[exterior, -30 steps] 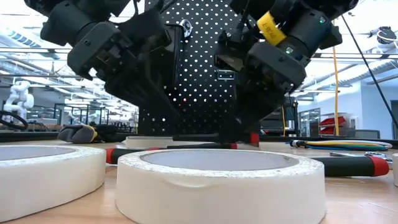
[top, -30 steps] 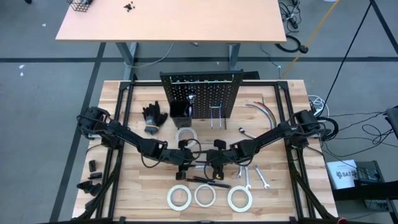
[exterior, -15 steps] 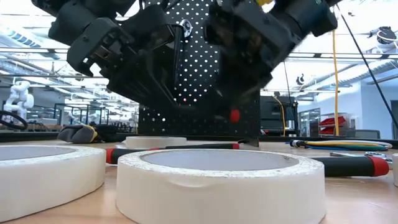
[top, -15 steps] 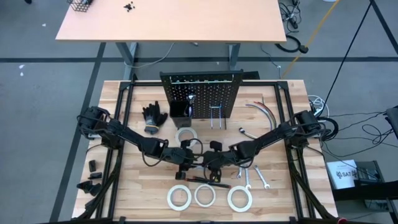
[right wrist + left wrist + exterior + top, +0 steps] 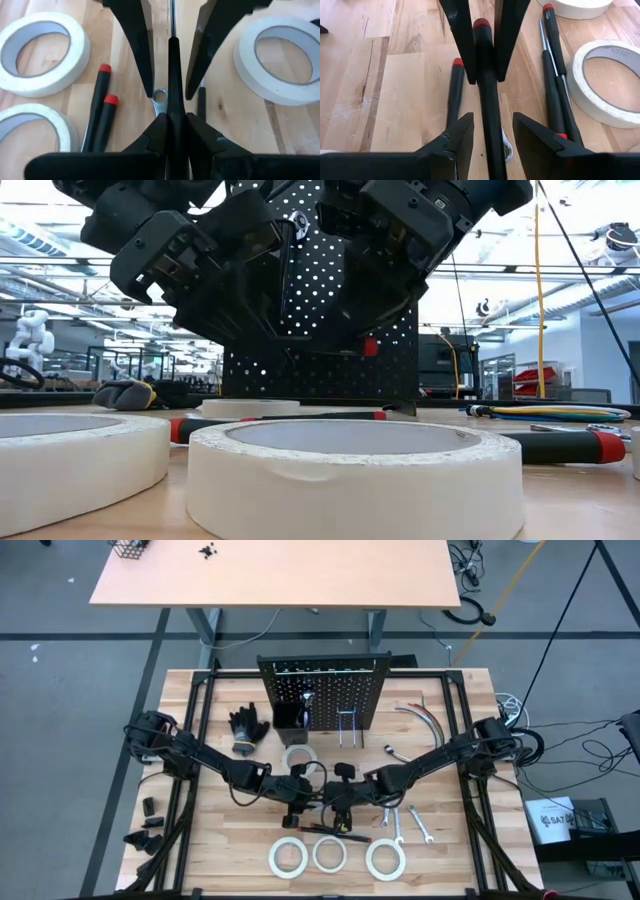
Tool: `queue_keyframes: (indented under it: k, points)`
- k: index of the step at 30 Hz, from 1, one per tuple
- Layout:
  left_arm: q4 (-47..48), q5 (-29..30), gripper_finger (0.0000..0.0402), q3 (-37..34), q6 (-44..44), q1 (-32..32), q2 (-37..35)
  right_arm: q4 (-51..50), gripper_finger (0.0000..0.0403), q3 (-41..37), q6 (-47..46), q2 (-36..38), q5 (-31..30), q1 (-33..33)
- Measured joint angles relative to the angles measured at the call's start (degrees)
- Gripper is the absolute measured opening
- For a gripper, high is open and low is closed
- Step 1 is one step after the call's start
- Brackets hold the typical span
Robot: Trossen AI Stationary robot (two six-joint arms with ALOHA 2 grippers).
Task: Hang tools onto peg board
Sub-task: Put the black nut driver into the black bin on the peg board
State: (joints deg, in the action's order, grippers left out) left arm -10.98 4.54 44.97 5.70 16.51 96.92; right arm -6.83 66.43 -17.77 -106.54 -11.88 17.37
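My right gripper [image 5: 176, 131] is shut on a black screwdriver [image 5: 172, 75] with a red end [image 5: 481, 23], above the middle of the table. My left gripper [image 5: 491, 131] faces it, open. Its two fingers stand on either side of the screwdriver's free part without touching it. The peg board [image 5: 322, 690] stands upright at the far middle. Other screwdrivers [image 5: 335, 832], wrenches [image 5: 395, 825] and tape rolls [image 5: 329, 854] lie flat on the table. My right gripper pinches the screwdriver's black handle [image 5: 172, 107] between its two fingers. The fingers slant down from the table's right and lie along the tool, with the red end back between them. The rest sticks out past the fingertips toward my left gripper, clear of the table.
Black gloves [image 5: 248, 728] lie left of the peg board and grey hoses [image 5: 420, 720] right of it. A fourth tape roll [image 5: 299, 757] lies just in front of the board. A wrench's ring end [image 5: 160, 95] lies under the held screwdriver.
My right gripper has gone up with the screwdriver, staying shut on it. The tool's red end was down at the table top and now hangs well above it. My left gripper has kept its place, open.
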Motion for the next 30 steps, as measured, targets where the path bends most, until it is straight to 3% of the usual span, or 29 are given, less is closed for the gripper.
queue_keyframes:
  k: [12, 20, 25, 30]
  points:
    - [0.0, 0.8, 0.0131, 0.0, 1.5, -0.8, 0.0, -1.5, 0.0041, 0.0, -1.1, 0.0, 0.0, 0.0]
    - [0.0, -2.0, 0.0021, 0.0, 1.8, -0.9, 0.0, -1.5, 0.0041, 0.0, -1.3, 0.0, 0.0, 0.0]
    - [0.0, -2.7, 0.0019, 0.0, 3.1, -0.9, 0.0, -1.3, 0.0043, 0.0, -1.3, 0.0, 0.1, 0.0]
    - [0.0, -3.0, 0.0019, 0.0, 3.5, -0.8, 0.0, -0.7, 0.0127, 0.1, -2.9, 0.1, -0.4, -0.1]
